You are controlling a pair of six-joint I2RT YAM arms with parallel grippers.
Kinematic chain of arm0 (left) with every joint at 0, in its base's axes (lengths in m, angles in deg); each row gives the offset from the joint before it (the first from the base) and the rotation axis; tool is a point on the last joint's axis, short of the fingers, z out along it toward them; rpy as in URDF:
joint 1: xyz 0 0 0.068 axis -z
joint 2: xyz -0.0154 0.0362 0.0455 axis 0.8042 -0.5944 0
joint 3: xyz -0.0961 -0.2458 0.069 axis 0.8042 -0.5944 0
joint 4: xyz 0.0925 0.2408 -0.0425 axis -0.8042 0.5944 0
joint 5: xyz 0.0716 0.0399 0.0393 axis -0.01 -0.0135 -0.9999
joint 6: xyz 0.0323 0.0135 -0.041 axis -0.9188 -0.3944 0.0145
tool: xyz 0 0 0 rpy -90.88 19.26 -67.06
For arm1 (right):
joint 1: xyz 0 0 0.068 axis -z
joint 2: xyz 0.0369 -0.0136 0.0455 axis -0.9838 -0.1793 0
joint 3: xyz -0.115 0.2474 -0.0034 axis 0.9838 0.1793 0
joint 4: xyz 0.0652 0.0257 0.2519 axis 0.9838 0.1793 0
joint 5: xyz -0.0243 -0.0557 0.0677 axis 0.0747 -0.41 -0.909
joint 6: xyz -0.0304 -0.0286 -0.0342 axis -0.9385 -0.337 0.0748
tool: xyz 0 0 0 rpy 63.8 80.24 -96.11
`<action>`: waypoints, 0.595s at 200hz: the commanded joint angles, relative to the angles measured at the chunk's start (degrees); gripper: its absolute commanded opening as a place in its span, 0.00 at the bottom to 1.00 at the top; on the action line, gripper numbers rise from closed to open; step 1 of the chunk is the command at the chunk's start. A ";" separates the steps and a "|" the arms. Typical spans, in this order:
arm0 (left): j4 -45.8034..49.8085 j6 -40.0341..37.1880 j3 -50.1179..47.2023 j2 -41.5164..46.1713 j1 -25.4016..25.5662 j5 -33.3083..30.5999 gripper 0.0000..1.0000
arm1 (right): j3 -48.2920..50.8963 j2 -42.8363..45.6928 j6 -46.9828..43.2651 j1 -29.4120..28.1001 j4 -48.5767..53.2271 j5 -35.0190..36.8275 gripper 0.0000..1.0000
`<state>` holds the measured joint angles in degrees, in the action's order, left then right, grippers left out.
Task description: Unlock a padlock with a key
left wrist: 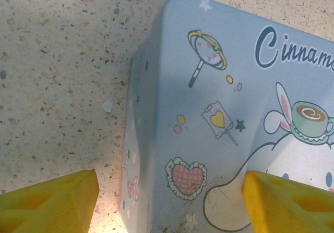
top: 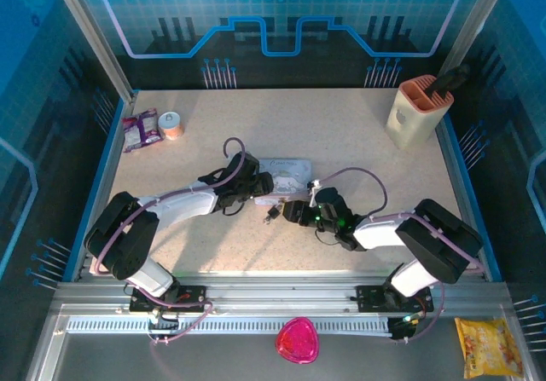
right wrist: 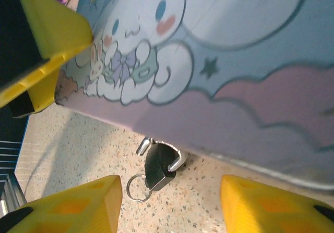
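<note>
In the left wrist view the pale blue tin [left wrist: 209, 113] runs off the right and bottom edges, cutting its lettering short after "Cinnam". In the right wrist view the tin is blurred and its edge hides the far part of the shackle of the padlock [right wrist: 158, 166]; no key hangs on the ring [right wrist: 136, 187] at the padlock's base. From above the padlock is small but visible, and the left gripper [top: 253, 191] covers the tin's left end
</note>
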<state>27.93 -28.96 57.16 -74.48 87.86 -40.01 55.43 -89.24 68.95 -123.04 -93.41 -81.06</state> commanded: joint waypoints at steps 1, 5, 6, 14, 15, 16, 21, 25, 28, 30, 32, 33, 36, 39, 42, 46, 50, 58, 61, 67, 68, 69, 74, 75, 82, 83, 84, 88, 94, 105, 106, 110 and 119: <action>3.10 1.56 -2.33 -0.89 0.53 -1.34 0.74 | 0.29 -3.18 2.24 -2.50 -5.10 4.29 0.50; 3.17 1.59 -2.34 -0.90 0.56 -1.34 0.74 | 0.12 -3.72 2.41 -2.86 -5.11 4.63 0.49; 3.18 1.63 -2.34 -0.95 0.52 -1.35 0.74 | 0.01 -3.79 2.47 -2.95 -5.09 4.87 0.49; 3.23 1.87 -2.26 -1.03 0.45 -1.28 0.74 | -0.37 -4.79 2.92 -3.55 -4.68 6.02 0.48; 3.25 1.87 -2.26 -1.06 0.46 -1.28 0.74 | -0.37 -4.86 2.95 -3.64 -4.70 6.18 0.48; 3.26 1.90 -2.26 -1.11 0.47 -1.36 0.74 | -0.37 -4.93 2.96 -3.73 -4.71 6.30 0.48; 3.24 1.94 -2.32 -1.09 0.48 -1.28 0.74 | -0.53 -5.44 3.14 -4.05 -4.72 7.04 0.47; 3.16 2.11 -2.28 -1.10 0.56 -1.35 0.74 | -0.59 -5.71 3.38 -4.42 -4.59 7.75 0.47; 3.18 2.05 -2.33 -1.10 0.52 -1.34 0.74 | -0.69 -5.85 3.49 -4.56 -4.43 8.16 0.47; 3.14 2.17 -2.36 -1.15 0.56 -1.31 0.74 | -0.76 -5.94 3.56 -4.71 -4.34 8.41 0.47; 3.17 2.22 -2.42 -1.16 0.54 -1.30 0.74 | -0.80 -6.08 3.63 -4.81 -4.30 8.63 0.47; 3.13 2.21 -2.38 -1.16 0.55 -1.33 0.74 | -0.85 -6.11 3.65 -4.89 -4.24 8.71 0.47; 3.12 2.28 -2.38 -1.14 0.53 -1.31 0.74 | -0.96 -6.29 3.60 -5.04 -4.20 8.98 0.47; 3.04 2.29 -2.43 -1.14 0.56 -1.32 0.74 | -1.14 -6.46 3.52 -5.16 -4.19 9.12 0.46; 3.01 2.37 -2.53 -1.10 0.49 -1.23 0.74 | -1.28 -6.61 3.36 -5.30 -4.12 9.28 0.46; 2.98 2.45 -2.66 -1.15 0.56 -1.21 0.74 | -1.54 -6.81 3.20 -5.40 -4.04 9.33 0.46; 2.92 2.51 -2.76 -1.10 0.50 -1.27 0.74 | -1.84 -6.97 3.01 -5.61 -3.73 9.47 0.46; 2.70 2.69 -2.91 -1.10 0.40 -1.06 0.73 | -2.55 -7.23 2.63 -5.89 -3.05 9.63 0.45; 2.59 2.73 -3.06 -1.06 0.55 -1.09 0.73 | -2.86 -7.28 2.38 -6.00 -2.85 9.71 0.45; 2.56 2.96 -3.14 -1.02 0.48 -1.07 0.73 | -3.43 -7.41 2.08 -6.20 -1.82 9.96 0.44; 2.56 2.98 -3.18 -1.01 0.52 -1.04 0.73 | -3.53 -7.44 2.04 -6.20 -1.64 10.08 0.44; 2.48 2.99 -3.20 -1.04 0.55 -1.07 0.73 | -3.67 -7.45 1.98 -6.33 -1.47 10.10 0.43; 2.45 3.12 -3.34 -0.90 0.55 -1.09 0.73 | -4.18 -7.54 1.86 -6.54 -0.51 10.57 0.42; 2.46 3.15 -3.37 -0.90 0.51 -1.09 0.73 | -4.25 -7.55 1.85 -6.59 -0.37 10.65 0.42; 2.33 3.34 -3.45 -0.83 0.54 -0.99 0.73 | -4.66 -7.76 1.83 -6.84 0.27 11.30 0.41; 2.32 3.39 -3.51 -0.86 0.56 -1.00 0.73 | -4.71 -7.83 1.83 -6.87 0.32 11.36 0.41; 2.27 3.41 -3.50 -0.88 0.56 -1.00 0.73 | -4.74 -7.87 1.92 -6.93 0.35 11.40 0.41; 2.23 3.51 -3.58 -0.89 0.52 -0.99 0.73 | -4.84 -8.04 2.00 -7.04 0.21 11.59 0.40; 2.12 3.67 -3.73 -0.78 0.51 -0.95 0.73 | -4.92 -8.38 2.07 -7.11 -0.23 11.73 0.40; 1.96 3.86 -3.84 -0.79 0.50 -0.91 0.72 | -5.35 -9.10 2.24 -7.19 -0.61 11.68 0.39; 1.95 3.91 -3.88 -0.76 0.53 -0.92 0.72 | -5.37 -9.16 2.26 -7.18 -0.56 11.64 0.39; 1.83 3.88 -3.89 -0.78 0.54 -0.88 0.72 | -5.79 -9.40 2.27 -7.29 -0.24 11.61 0.39; 1.83 4.02 -3.91 -0.76 0.54 -0.90 0.72 | -6.66 -9.85 2.14 -7.50 0.64 11.86 0.39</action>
<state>25.48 -25.50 55.69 -74.22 88.01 -40.08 51.12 -97.11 71.00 -129.56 -94.54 -70.68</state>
